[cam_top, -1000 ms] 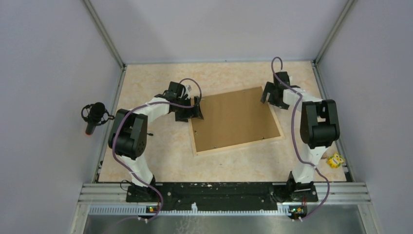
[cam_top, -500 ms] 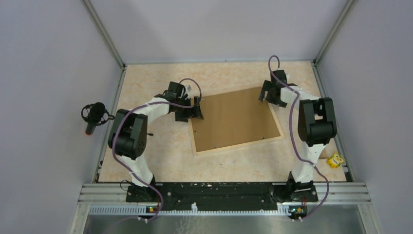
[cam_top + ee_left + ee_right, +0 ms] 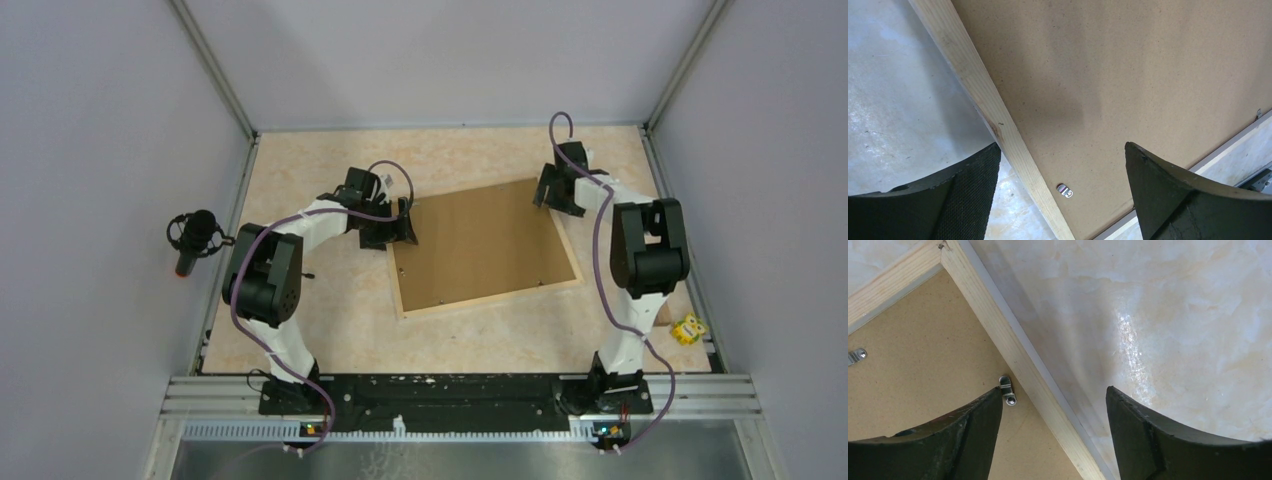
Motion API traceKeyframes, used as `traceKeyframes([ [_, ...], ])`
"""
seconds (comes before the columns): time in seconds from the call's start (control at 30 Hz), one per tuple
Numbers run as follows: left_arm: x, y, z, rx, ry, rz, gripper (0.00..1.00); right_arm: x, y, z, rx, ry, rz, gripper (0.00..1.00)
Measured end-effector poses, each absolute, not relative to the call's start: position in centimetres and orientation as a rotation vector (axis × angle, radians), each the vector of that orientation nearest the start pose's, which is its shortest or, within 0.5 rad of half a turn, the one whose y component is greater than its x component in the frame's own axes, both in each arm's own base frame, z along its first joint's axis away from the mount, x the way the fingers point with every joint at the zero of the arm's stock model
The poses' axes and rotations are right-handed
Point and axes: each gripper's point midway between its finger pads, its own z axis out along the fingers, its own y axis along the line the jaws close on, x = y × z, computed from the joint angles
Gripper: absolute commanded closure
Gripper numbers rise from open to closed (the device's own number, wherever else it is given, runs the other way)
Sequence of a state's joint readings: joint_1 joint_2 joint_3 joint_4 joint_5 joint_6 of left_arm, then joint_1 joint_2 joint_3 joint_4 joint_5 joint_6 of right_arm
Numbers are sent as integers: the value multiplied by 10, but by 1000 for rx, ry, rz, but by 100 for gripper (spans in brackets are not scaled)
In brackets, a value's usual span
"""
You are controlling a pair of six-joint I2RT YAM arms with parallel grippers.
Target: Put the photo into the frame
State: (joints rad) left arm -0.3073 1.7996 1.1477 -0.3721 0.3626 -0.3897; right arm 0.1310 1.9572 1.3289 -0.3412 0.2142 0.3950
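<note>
Marbled beige table (image 3: 300, 330), grey walls on three sides. The frame (image 3: 490, 298) lies flat and back up, about mid-table and a little toward the right edge, turned askew to the table's edges. A brown board (image 3: 480, 245) fills it inside the pale wooden strips. Whether the photo lies under that board I cannot tell.

My left gripper (image 3: 1062, 146) hangs over the frame's left strip, close to its far left corner. Its jaws are wide apart and clamp nothing. One finger is over bare table and the other over the board, with the strip running between them. A small metal clip (image 3: 1065, 190) sits on the board just beside the strip.

My right gripper (image 3: 1054, 389) hangs at the frame's far right corner. Its jaws are apart too and grip nothing. One finger is over the board and the other over the table, with the strip passing between them. Another clip (image 3: 1007, 390) sits just beside the finger over the board.

A mic (image 3: 195, 235) stands beyond the table's left edge. A small yellow thing (image 3: 687, 328) lies by the near right corner.
</note>
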Motion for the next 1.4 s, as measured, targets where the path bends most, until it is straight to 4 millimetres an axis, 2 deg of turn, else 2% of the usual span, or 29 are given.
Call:
traceKeyframes([
  [0.57, 357, -194, 51, 27, 2665, -714, 6, 465, 42, 36, 405, 2471, -47, 49],
  [0.73, 357, -195, 51, 27, 2665, -718, 7, 465, 44, 37, 400, 2472, -36, 62],
  [0.93, 356, -198, 53, 37, 2660, -744, 7, 466, 41, 37, 389, 2470, -52, 86],
  [1.0, 356, -198, 53, 36, 2660, -745, 7, 466, 41, 38, 375, 2471, -57, 87],
  [1.07, 356, -198, 53, 36, 2660, -745, 7, 466, 41, 38, 372, 2472, -58, 86],
  [1.13, 356, -198, 53, 36, 2660, -745, 7, 466, 41, 38, 372, 2472, -58, 79],
  [1.3, 356, -198, 53, 37, 2660, -744, 7, 466, 41, 38, 378, 2473, -57, 48],
  [1.4, 357, -197, 53, 34, 2660, -737, 7, 465, 40, 37, 377, 2476, -64, 36],
])
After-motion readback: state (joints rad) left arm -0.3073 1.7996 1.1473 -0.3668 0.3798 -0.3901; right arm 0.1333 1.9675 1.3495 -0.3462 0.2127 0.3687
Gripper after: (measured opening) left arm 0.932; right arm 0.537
